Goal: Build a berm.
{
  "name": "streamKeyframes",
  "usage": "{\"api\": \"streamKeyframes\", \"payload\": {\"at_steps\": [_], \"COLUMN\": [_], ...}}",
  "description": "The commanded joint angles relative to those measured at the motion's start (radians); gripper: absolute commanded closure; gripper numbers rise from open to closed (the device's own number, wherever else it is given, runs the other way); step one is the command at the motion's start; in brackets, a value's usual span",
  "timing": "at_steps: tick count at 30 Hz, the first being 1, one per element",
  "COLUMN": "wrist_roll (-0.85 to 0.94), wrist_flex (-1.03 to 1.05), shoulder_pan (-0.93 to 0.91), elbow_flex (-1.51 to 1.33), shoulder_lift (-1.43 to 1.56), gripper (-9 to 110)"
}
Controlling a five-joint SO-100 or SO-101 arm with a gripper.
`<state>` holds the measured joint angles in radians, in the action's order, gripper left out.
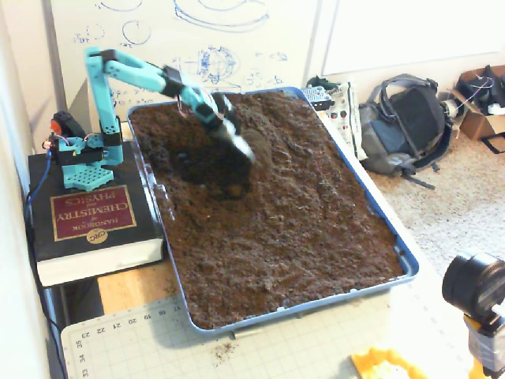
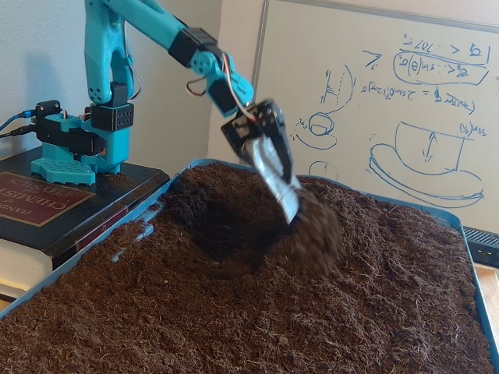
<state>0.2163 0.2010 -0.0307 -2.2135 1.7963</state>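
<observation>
Both fixed views show us a blue tray (image 1: 406, 260) filled with dark soil. Nearest lies level soil; farther in, we see a scooped hollow (image 2: 222, 226), and just beside it the berm (image 2: 316, 230), humped. Touching the berm is the gripper (image 2: 284, 199), blurred; we cannot tell how its jaws stand.

Teal arm (image 2: 148, 23) stretched forward, hand (image 2: 284, 199) angled down, blurred

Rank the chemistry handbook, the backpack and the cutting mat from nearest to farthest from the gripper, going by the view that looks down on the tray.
From the gripper, in a fixed view:
1. Chemistry handbook, under the arm's base, left.
2. Backpack, on the floor, right.
3. Cutting mat, below the tray's near edge.
</observation>
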Motion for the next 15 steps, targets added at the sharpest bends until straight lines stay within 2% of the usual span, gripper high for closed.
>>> {"api": "streamKeyframes", "payload": {"at_steps": [1, 6, 11, 15], "wrist_roll": [-0.011, -0.011, 0.006, 0.006], "wrist_flex": [-0.020, -0.017, -0.017, -0.017], "shoulder_pan": [0.017, 0.020, 0.009, 0.006], "elbow_flex": [0.021, -0.120, -0.426, -0.545], "shoulder_lift": [0.167, 0.221, 0.330, 0.383], "gripper": [101, 101, 101, 101]}}
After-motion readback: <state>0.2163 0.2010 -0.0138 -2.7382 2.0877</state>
